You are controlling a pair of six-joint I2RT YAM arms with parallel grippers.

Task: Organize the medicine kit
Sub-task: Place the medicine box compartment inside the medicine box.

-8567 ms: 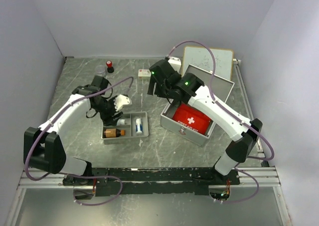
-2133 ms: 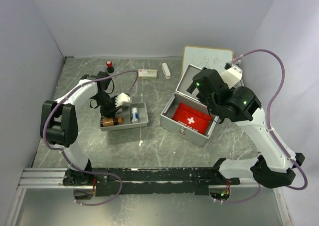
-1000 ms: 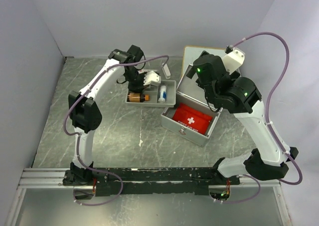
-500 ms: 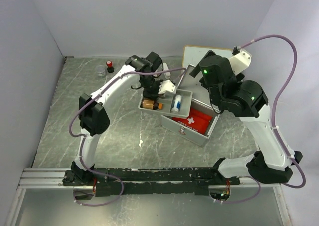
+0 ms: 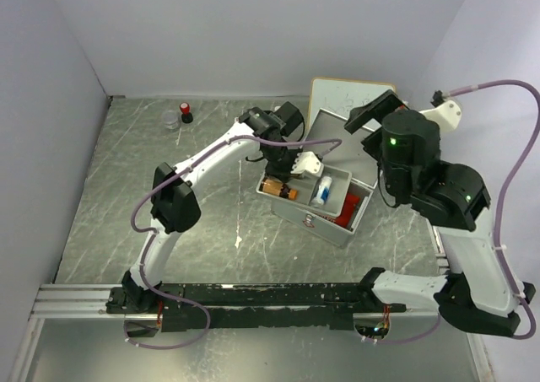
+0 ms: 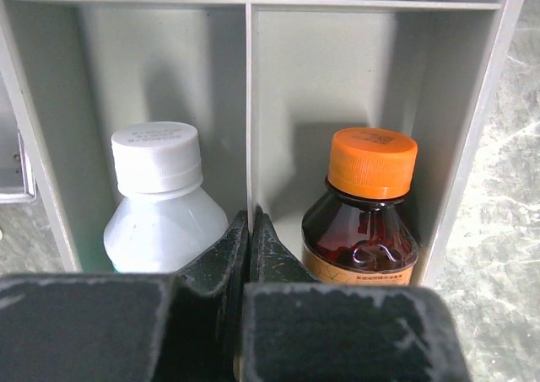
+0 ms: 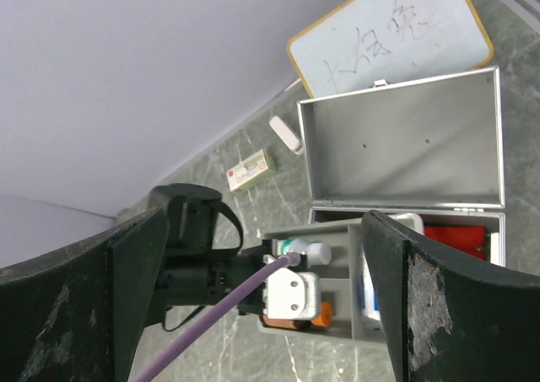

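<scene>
LEFT ARM DELIVERING: my left pincer point(image 6: 249, 230) is staying clamped shut on the middle partition of the grey tray point(image 5: 337, 198), between the white-capped bottle point(image 6: 160, 195) and the amber bottle point(image 6: 368, 207), as I am carrying the load rightward. A second ago the tray was hanging over the table point(image 5: 126, 180) beside the lid. It is now hanging over the open mouth of the medicine kit point(image 5: 319, 223), hiding most of the red pouch point(image 5: 351, 207) inside (only its right edge is showing). The kit is lying right of centre, lid thrown back toward the whiteboard point(image 7: 392, 32). My right pincer point(image 7: 270, 289), spread wide and holding nothing, is pulling up and away to give room. I am judging the tray nearly home. Whether it is already resting in the case, I cannot tell.
</scene>
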